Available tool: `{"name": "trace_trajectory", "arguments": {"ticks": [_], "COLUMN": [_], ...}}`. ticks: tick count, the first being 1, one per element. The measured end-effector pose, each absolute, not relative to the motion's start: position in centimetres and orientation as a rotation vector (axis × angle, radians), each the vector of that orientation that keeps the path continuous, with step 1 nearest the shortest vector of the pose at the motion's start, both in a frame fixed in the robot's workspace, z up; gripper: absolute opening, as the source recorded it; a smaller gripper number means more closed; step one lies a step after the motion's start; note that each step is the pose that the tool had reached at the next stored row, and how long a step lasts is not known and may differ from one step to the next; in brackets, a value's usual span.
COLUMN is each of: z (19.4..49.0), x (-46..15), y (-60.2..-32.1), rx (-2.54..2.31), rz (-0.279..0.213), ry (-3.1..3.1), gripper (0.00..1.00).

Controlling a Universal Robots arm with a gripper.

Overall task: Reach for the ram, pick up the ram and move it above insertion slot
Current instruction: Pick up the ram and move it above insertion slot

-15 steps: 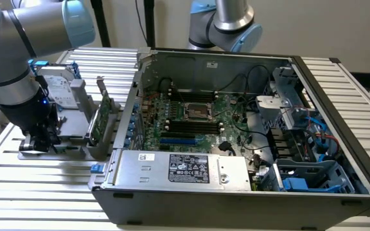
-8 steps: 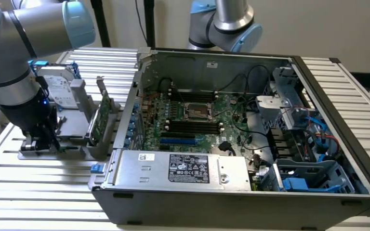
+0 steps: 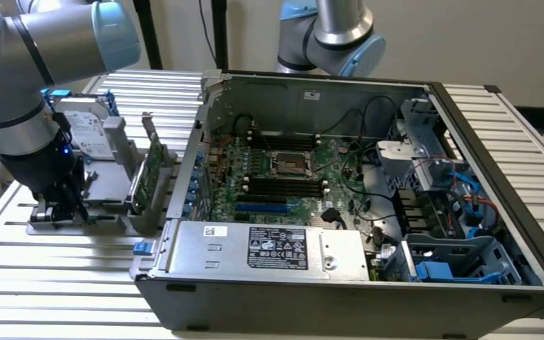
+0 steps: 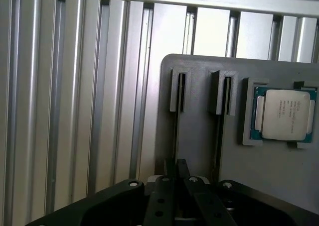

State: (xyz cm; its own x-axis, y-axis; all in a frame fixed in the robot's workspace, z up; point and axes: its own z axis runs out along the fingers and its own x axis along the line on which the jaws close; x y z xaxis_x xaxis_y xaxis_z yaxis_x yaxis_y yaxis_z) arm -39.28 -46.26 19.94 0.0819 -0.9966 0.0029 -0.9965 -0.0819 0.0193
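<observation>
Work is standing thus: we are watching the black metal gripper (image 4: 176,165) hanging low over a flat grey plastic holder (image 4: 199,136), and it is shut. The ram (image 4: 175,121), a thin narrow stick, is showing edge-on as a dark line, standing in one of the holder's two slots and running up to the gripper. Beside those slots a square silver processor chip (image 4: 285,114) is lying in its recess. Toward the exterior view's left, an upright green card (image 3: 149,170) is standing beside the holder. A silver hard drive (image 3: 83,127) is sitting behind, and an open grey computer case (image 3: 348,177) is resting mid-frame on the ribbed aluminium table (image 3: 54,262).
</observation>
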Motion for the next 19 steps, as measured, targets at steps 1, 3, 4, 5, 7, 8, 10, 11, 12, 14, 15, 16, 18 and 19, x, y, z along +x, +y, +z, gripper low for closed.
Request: {"name": "trace_trajectory", "arguments": {"ticks": [1, 3, 4, 5, 7, 8, 10, 11, 12, 14, 15, 16, 18, 19], "z": [19.9, 19.9, 19.9, 19.9, 20.0, 20.0, 20.2, 20.4, 20.5, 20.7, 20.8, 21.0, 21.3, 21.4], "x": [-39.3, -39.3, -39.3, -39.3, -39.3, -39.3, -39.3, -39.3, -39.3, -39.3, -39.3, -39.3, -39.3, -39.3], "y": [-46.3, -46.3, -46.3, -46.3, -46.3, -46.3, -46.3, -46.3, -46.3, -46.3, -46.3, -46.3, -46.3, -46.3], "rx": [2.299, 2.299, 2.299, 2.299, 2.299, 2.299, 2.298, 2.298, 2.297, 2.296, 2.296, 2.296, 2.295, 2.295], "rz": [-0.017, -0.017, -0.017, -0.017, -0.017, -0.017, -0.017, -0.017, -0.017, -0.017, -0.017, -0.017, -0.017, -0.018], "ry": [-2.118, -2.118, -2.118, -2.118, -2.118, -2.118, -2.119, -2.119, -2.119, -2.12, -2.12, -2.121, -2.122, -2.123], "gripper": [0.13, 0.13, 0.13, 0.13, 0.13, 0.13, 0.13, 0.13, 0.13, 0.13, 0.13, 0.13, 0.13, 0.13]}}
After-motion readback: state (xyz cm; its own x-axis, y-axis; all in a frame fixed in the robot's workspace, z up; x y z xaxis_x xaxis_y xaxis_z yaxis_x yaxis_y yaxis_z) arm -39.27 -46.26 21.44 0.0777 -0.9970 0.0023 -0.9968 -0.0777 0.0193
